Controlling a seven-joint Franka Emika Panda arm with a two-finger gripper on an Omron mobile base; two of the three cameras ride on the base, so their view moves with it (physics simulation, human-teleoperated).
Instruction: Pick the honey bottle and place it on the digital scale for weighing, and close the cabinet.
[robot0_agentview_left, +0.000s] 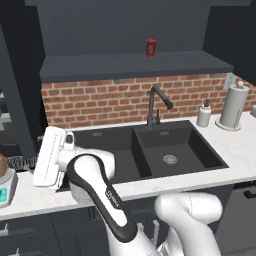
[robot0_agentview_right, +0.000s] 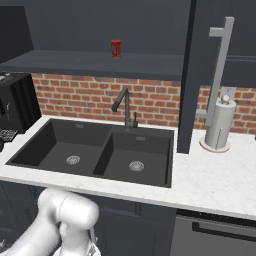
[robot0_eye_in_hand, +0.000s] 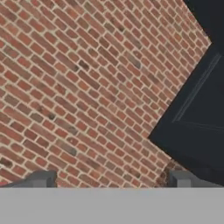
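- A brown honey bottle sits on the digital scale at the far left edge of the counter, well left of the sink; only a sliver of the bottle shows at the frame's edge.
- The scale's teal display faces forward, and the scale stands on the white marble just beside a dark ribbed mat.
- The robot's white arm bends over the counter's front edge at the left of the sink, its hand raised near the sink's left rim.
- In the hand view the gripper points at the brick wall; its two grey fingertips stand wide apart with nothing between them.
- The sink, a black double basin, lies in the middle of the counter, with a dark faucet rising behind it.
- A red can stands on the cabinet's open shelf above the faucet.
- To the right of the sink stand a white soap dispenser and a paper towel roll.
- In the right base view a cabinet door with a long silver handle stands open above the counter, right of the sink.
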